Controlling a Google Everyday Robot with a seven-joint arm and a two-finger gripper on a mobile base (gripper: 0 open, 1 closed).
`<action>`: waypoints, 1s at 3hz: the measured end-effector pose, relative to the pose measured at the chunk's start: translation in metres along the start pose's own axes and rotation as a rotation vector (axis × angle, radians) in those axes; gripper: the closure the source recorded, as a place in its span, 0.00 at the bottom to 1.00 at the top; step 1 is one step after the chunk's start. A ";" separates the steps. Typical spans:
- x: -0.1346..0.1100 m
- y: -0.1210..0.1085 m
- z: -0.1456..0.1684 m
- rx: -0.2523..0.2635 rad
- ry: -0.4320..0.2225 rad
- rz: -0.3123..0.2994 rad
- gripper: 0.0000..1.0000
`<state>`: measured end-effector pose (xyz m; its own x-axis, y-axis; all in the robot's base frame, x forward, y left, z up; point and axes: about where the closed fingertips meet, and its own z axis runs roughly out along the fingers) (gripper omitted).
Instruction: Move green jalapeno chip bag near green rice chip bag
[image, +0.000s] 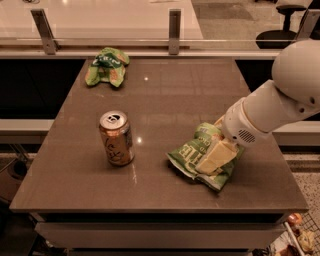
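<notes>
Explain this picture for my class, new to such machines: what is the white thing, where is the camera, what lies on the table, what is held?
The white tube from the right is a robot's single arm. Its gripper, low at the right front, is closed on the green jalapeno chip bag. One camera looks down on the brown table; its mounting is unknown. Also there: a can at left front and the green rice chip bag at the far left corner.

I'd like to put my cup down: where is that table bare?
Bare: the wide middle between rice bag, can and jalapeno bag; also the far right corner. Crowded: the near right, where the gripper grips the jalapeno bag.
</notes>
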<state>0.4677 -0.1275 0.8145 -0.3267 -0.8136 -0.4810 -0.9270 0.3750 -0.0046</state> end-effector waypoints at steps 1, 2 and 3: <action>-0.004 0.000 -0.008 0.000 0.000 0.000 0.87; -0.006 0.000 -0.011 0.000 0.000 0.000 1.00; -0.006 0.000 -0.011 0.000 0.000 0.000 1.00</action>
<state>0.4678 -0.1275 0.8269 -0.3265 -0.8138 -0.4808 -0.9271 0.3748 -0.0047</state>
